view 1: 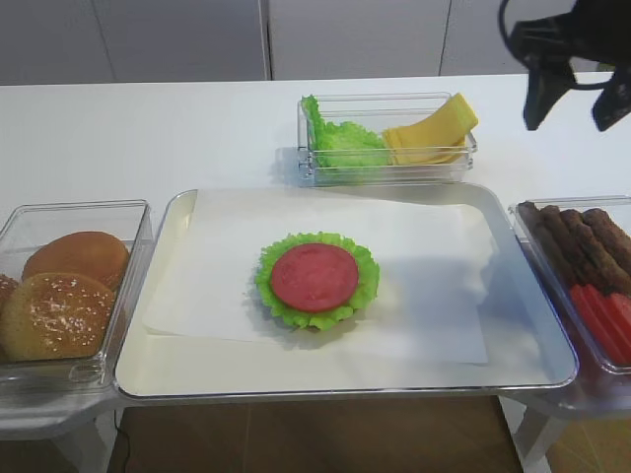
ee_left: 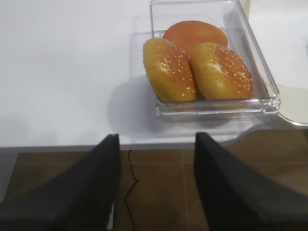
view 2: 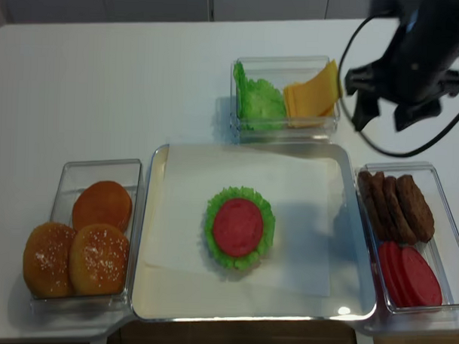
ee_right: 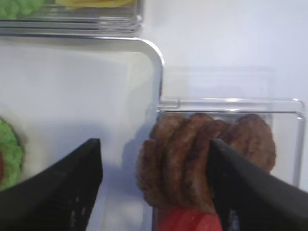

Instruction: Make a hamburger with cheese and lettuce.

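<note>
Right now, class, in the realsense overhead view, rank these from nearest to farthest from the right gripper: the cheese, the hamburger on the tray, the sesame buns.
From the right gripper, raised at upper right:
1. The cheese, in the back bin, just to its left.
2. The hamburger, mid-tray.
3. The sesame buns, in the far-left bin.

Bright, even room light from overhead; soft shadows.
Glare glints off the tray (view 2: pixel 338 310) rim, the right wrist view is blurred throughout, and the dark fingers (ee_left: pixel 72 192) in the left wrist view sit out of focus.
</note>
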Controlling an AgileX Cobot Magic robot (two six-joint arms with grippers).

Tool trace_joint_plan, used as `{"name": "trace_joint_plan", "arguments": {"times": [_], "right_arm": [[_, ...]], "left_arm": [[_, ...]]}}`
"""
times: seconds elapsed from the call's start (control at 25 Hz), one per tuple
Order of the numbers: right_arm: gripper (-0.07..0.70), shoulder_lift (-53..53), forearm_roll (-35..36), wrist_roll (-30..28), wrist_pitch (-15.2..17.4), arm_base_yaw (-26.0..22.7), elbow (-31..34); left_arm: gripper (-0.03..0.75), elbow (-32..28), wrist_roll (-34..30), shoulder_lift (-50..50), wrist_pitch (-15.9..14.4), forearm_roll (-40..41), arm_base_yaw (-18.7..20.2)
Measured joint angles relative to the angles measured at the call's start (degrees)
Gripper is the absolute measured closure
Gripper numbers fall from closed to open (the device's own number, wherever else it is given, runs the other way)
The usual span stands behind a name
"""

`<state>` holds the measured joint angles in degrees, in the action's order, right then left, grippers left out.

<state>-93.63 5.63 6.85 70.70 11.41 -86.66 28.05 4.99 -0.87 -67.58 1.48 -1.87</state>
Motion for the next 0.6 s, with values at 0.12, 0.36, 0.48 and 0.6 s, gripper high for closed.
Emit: {"name": "trace_joint_plan", "arguments": {"times": [0.12, 0.36, 0.48, 0.6], "right_arm": [[0.125, 3.9, 0.0, -0.3, 0.0, -3.2, 2.6], [0.125, 14.7, 0.0, -0.6, 0.3, -5.1, 11.9], [0.125, 21.0, 0.0, -0.6, 0.5, -5.1, 16.5], [0.125, 28.3, 0.0, -0.6, 0.6, -5.1, 20.6]], "left_arm": [[0.346, 0.0, 0.0, 0.0, 0.0, 0.0, 0.0], [0.346, 0.0, 0.0, 0.0, 0.0, 0.0, 0.0], [0.346, 0.0, 0.0, 0.0, 0.0, 0.0, 0.0], [0.346, 0.0, 0.0, 0.0, 0.0, 0.0, 0.0]]}}
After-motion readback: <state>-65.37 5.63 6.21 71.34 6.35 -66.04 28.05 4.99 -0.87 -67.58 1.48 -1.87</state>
